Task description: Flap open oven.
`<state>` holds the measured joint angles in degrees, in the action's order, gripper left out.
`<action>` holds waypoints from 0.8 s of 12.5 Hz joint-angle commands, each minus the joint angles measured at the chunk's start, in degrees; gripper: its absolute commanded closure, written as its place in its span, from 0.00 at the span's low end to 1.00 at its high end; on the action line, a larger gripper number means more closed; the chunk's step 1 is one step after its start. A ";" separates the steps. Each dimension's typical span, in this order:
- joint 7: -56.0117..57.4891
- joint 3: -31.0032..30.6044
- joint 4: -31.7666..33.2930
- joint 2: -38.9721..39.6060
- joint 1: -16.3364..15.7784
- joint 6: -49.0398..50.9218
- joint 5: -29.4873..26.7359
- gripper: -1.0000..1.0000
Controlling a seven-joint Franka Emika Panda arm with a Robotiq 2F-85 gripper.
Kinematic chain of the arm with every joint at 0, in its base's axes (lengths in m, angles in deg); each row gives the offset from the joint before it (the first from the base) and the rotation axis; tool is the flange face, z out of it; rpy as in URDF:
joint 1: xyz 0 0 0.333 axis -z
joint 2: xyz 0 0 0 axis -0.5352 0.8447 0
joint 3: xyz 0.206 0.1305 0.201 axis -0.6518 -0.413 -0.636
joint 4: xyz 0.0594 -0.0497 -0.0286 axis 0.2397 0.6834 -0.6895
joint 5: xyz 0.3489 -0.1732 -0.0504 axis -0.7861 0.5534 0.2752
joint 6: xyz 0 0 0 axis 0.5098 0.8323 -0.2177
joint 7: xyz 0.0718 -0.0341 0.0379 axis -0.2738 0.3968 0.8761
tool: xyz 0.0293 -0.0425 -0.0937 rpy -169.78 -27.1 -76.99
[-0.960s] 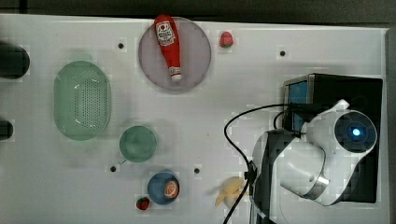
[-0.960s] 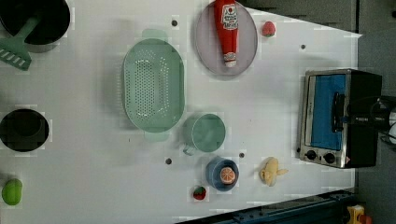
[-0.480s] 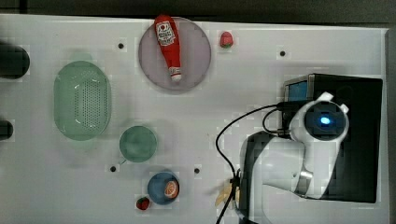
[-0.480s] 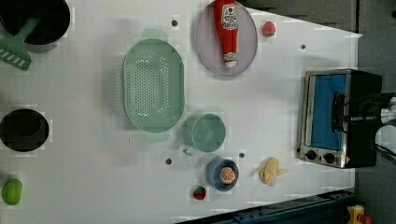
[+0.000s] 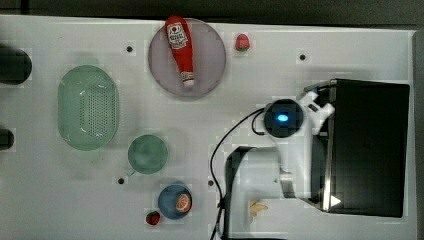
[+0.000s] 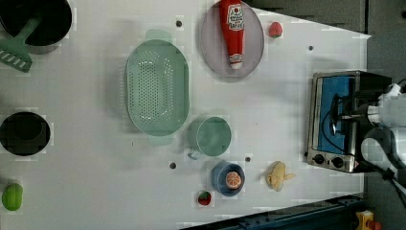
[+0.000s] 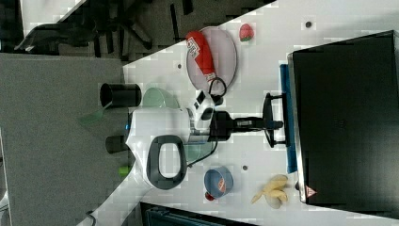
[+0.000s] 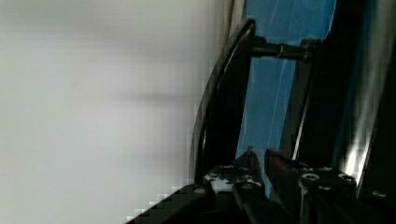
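On plate [image 5: 210, 47], ketchup btl [image 5: 180, 47], label unreadable.

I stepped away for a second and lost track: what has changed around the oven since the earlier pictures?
The arm has shifted slightly toward the top view's upper left, keeping the gripper at the door handle. The wrist view shows nearly closed fingers beside the bar; a grip isn't clear. The tableware stayed put.

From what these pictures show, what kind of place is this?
Probably a lab bench set up as a play kitchen, not a real one. A robot arm works at a toaster oven on a white table with holes, among toy-like items: a ketchup bottle and a green colander.
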<state>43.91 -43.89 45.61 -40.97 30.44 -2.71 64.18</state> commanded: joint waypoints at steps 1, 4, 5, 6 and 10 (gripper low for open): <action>-16.62 -4.49 0.92 4.31 -3.59 -0.60 6.07 0.83; -27.37 -7.04 0.60 9.06 -5.48 -0.65 11.20 0.83; -29.86 -7.32 0.22 10.61 -6.18 -0.64 12.36 0.83; -31.49 -7.33 -0.27 12.09 -6.78 -0.64 13.39 0.83; -32.80 -7.36 -2.92 17.45 -7.77 -1.08 13.75 0.83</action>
<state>16.39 -51.49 43.59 -21.38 21.82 -3.55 77.03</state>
